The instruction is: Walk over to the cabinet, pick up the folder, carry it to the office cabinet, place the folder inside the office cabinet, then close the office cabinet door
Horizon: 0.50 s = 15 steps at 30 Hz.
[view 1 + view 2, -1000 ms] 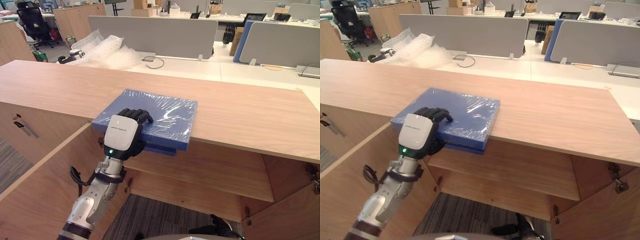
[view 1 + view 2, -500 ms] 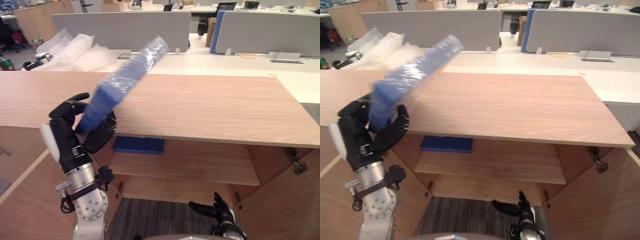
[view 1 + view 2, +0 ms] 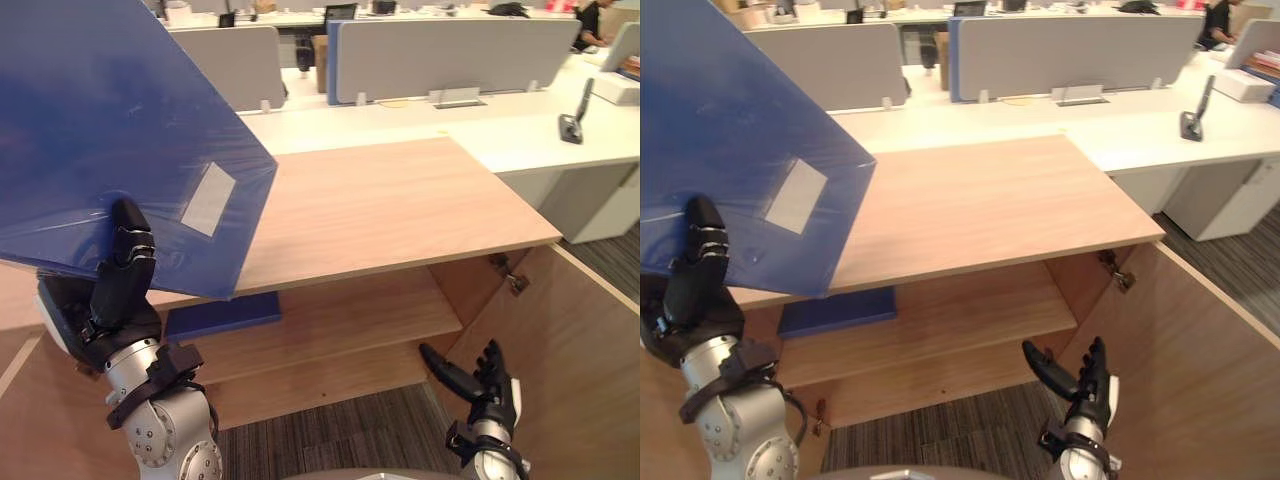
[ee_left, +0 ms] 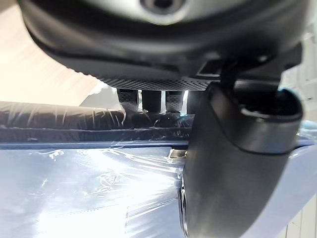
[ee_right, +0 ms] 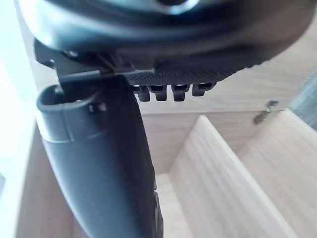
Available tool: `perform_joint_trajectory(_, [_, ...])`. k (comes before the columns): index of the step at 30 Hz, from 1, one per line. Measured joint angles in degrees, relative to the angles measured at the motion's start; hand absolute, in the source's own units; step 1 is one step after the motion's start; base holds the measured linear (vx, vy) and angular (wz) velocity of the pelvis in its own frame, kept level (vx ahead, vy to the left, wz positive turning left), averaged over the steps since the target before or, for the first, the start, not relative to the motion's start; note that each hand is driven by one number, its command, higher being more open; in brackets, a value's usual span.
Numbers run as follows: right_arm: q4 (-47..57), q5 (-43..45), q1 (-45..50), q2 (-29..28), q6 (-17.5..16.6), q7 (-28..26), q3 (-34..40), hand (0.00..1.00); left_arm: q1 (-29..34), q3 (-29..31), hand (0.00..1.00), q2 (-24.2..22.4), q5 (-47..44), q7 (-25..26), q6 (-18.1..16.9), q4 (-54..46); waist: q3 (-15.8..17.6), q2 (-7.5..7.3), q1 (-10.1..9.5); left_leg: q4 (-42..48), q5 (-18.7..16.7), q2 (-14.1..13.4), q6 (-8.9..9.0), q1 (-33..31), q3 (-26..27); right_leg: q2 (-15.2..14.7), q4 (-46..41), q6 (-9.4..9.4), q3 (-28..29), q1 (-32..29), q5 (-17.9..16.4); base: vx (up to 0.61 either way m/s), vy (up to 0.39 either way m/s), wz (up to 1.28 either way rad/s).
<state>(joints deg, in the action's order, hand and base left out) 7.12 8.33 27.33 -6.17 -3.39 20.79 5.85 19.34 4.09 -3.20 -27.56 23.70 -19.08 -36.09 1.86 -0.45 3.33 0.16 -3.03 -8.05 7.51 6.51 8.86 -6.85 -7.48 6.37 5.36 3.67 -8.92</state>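
The folder (image 3: 110, 130) is now off the cabinet top (image 3: 400, 200) and raised at ten o'clock, apparently pinched in the left hand (image 3: 110, 300); carrying comes next. The right hand (image 3: 485, 385), at five o'clock, hangs spread and empty.

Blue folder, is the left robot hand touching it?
Touching. The left wrist view shows the left robot hand pinching the blue folder between its thumb and fingers.

Blue folder (image 3: 110, 130) — glossy, wrapped in crinkled clear film, cabinet (image 3: 400, 200) — smooth matt pale wood grain
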Motion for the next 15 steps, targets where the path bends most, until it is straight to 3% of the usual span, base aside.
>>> perform_joint_trajectory(6, [11.7, -5.8, 1.6, -0.9, 0.6, 7.2, 3.3, 1.0, 0.1, -1.0, 0.0, 0.0, -4.7, -1.2, 0.9, 0.4, 0.1, 0.33, 0.27, 0.2, -1.2, 0.1, -0.16, 2.3, 5.2, 0.2, -1.5, 0.5, 4.9, -1.5, 0.0, -0.02, 0.038, -0.47])
perform_joint_trajectory(12, [22.4, -20.1, 2.1, -1.3, 5.3, 12.1, 4.7, 1.0, 0.1, -1.7, 0.0, 0.1, -5.7, -2.5, 1.1, 1.8, 0.3, 1.8, 0.4, 1.0, -2.1, 0.0, -0.09, 3.4, 9.3, 0.9, -3.1, 1.25, 9.0, -3.2, -0.1, -0.04, 0.011, -0.33])
perform_joint_trajectory(15, [29.8, -27.5, 1.3, -0.3, 5.7, 13.1, 4.2, 1.0, -0.5, -3.3, 0.0, 0.5, -5.5, -4.9, 1.5, 4.2, -0.1, 2.56, 0.4, 1.1, -2.1, 0.1, -0.09, 3.3, 9.7, 0.9, -3.4, 1.65, 9.6, -3.8, 0.1, -0.03, 0.005, -0.12])
